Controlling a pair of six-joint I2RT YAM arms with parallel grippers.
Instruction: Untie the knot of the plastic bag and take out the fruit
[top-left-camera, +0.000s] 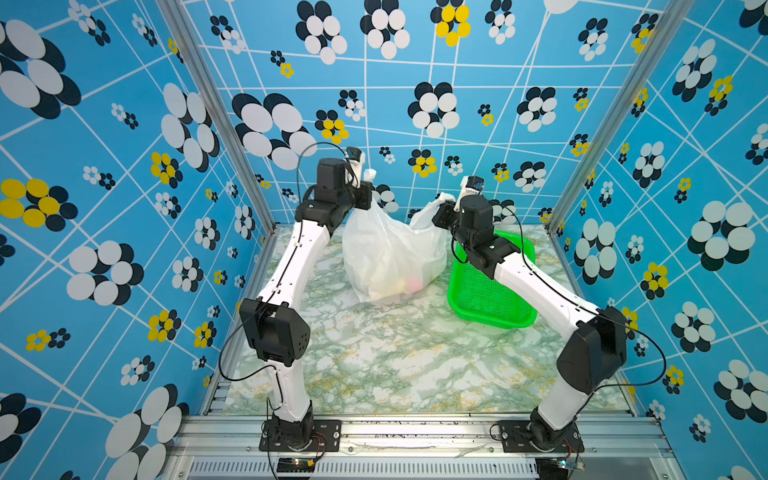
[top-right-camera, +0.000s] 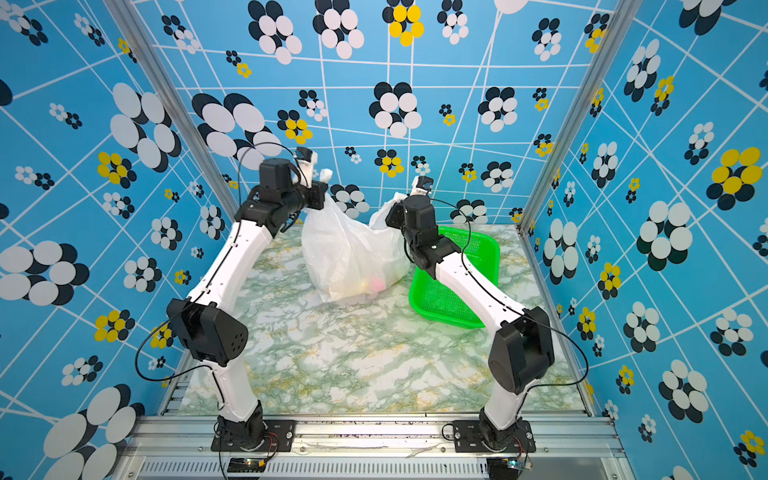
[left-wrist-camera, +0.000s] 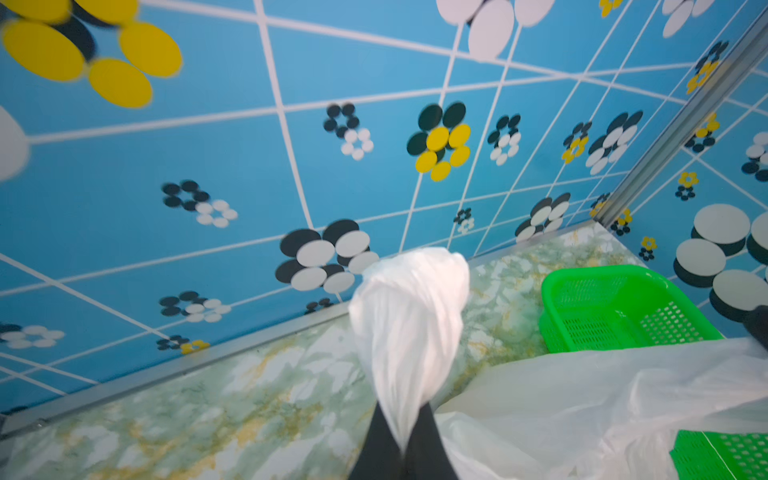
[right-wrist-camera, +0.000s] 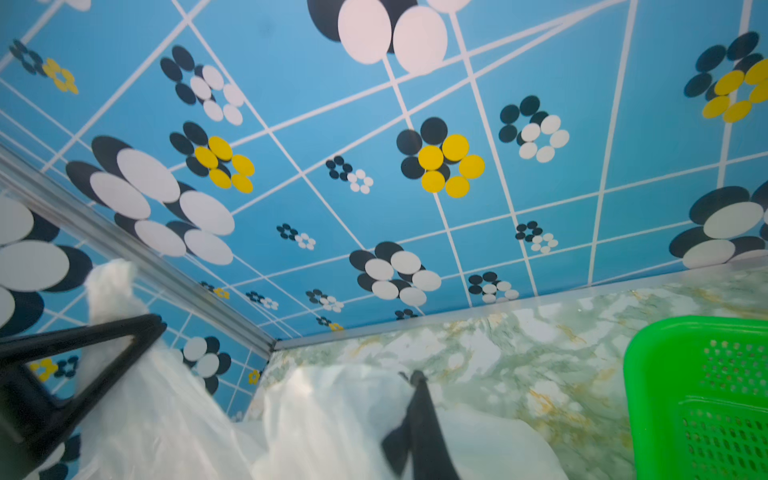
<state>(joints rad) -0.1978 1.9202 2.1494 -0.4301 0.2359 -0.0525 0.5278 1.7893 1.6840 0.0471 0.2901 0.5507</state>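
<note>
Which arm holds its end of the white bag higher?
The left arm: its jaws pinch a bunched end of the plastic bag above where the right arm, by the green basket, grips.

The translucent white plastic bag (top-left-camera: 390, 249) is blurring the small fruit (top-left-camera: 411, 284) inside into yellow-pink smudges; beside that bag, the right arm (top-left-camera: 536, 286) is covering part of the green mesh basket (top-left-camera: 478, 299).
</note>
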